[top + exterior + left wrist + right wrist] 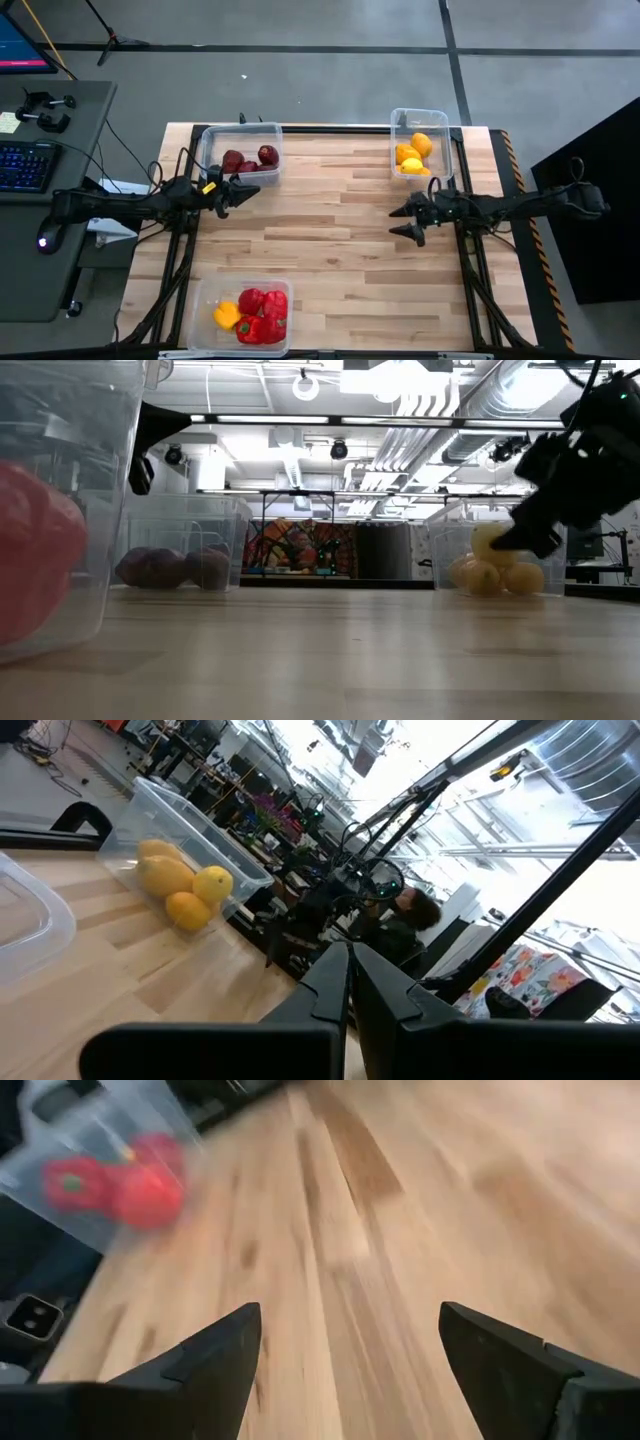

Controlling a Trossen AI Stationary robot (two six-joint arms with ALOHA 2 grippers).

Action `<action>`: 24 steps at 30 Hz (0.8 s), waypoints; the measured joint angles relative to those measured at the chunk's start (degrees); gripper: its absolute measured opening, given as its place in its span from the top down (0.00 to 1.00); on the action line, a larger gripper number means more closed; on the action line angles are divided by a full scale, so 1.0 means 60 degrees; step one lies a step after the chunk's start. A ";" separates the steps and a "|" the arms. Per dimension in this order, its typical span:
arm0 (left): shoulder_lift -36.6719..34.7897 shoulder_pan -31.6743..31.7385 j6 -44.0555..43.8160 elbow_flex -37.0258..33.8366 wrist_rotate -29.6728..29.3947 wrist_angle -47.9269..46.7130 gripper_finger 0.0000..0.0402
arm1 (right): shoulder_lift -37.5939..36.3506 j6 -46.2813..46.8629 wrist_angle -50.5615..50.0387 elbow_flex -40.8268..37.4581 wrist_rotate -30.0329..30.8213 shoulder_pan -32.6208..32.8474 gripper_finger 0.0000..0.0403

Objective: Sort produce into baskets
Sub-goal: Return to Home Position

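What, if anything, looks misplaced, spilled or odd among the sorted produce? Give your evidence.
Nothing stands out. Maroon fruits sit in the left tub, oranges and a lemon in the right tub, peppers, red plus one yellow, in the near tub. Left gripper and right gripper carry nothing.

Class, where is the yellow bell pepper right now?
High view: the yellow bell pepper sits in the clear tub at bottom left of the table, beside the red peppers.

Left arm extends level from the left side toward the centre. The left gripper (238,194) points inward, jaws closed with the tips meeting. Right arm extends likewise from the right side. The right gripper (405,222) points inward toward the left arm, jaws spread wide apart. Both grippers hang raised, well apart from each other.
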 joint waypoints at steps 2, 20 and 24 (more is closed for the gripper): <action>0.0002 0.0000 0.0000 0.0000 0.0001 -0.0042 0.99 | 0.0000 0.0480 -0.0594 0.0000 0.0004 0.0000 0.27; -0.3486 0.0022 -0.0004 0.0000 0.0004 -0.5797 0.99 | -0.2211 0.1491 -0.2185 0.0004 0.0076 0.0018 0.27; -0.3993 0.0041 -0.0011 0.0004 0.0032 -0.6097 0.99 | -0.4051 0.1491 -0.2174 0.0004 0.0073 0.0019 0.27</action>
